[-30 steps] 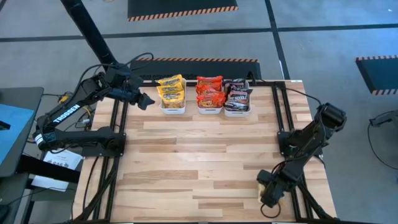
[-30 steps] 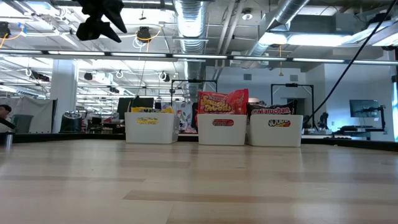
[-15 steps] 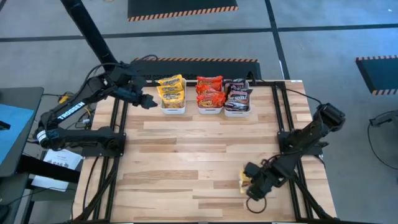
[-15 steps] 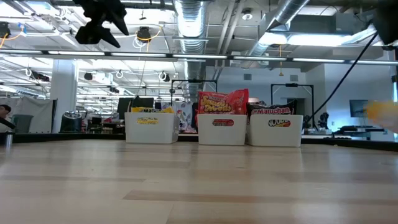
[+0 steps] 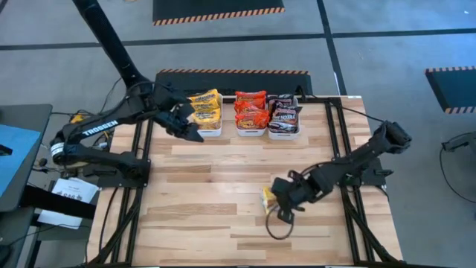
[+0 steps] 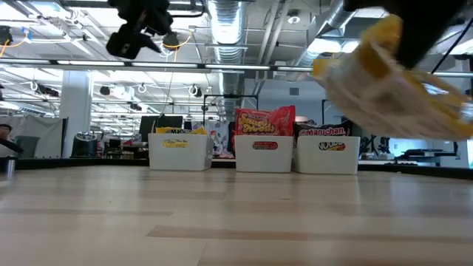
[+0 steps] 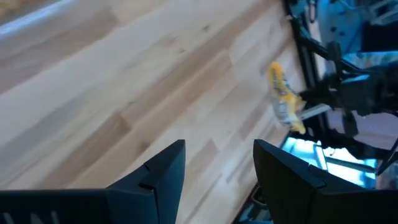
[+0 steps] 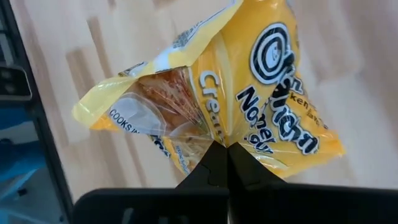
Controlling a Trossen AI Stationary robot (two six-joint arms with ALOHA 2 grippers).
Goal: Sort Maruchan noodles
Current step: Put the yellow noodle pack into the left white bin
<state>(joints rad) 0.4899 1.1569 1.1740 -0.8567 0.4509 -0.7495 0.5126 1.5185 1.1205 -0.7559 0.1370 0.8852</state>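
Note:
A yellow Maruchan noodles packet hangs over the middle of the table, right of centre, with my right gripper shut on it. The low view shows it large and clear of the tabletop. Three white bins stand along the far edge, holding yellow packets, red packets and dark packets. My left gripper hovers open just in front of the yellow bin with nothing between its fingers. My right gripper pinches the yellow packet between its two shut fingers at a crumpled part of the wrapper near one long edge. The fingers slant down from the table's right side. The packet is lifted clear of the table and sits tilted, its wrapper puckered around the pinch.
Bare wooden tabletop lies between the bins and the near edge. Black frame rails run along the left and right sides. A cable loop hangs below my right arm.
My right gripper has swung from the near right corner toward the table's middle and risen, turning as it went, carrying the yellow packet clear of the table. My left gripper has moved from beside the yellow bin toward the table's right and near side, sinking a little.

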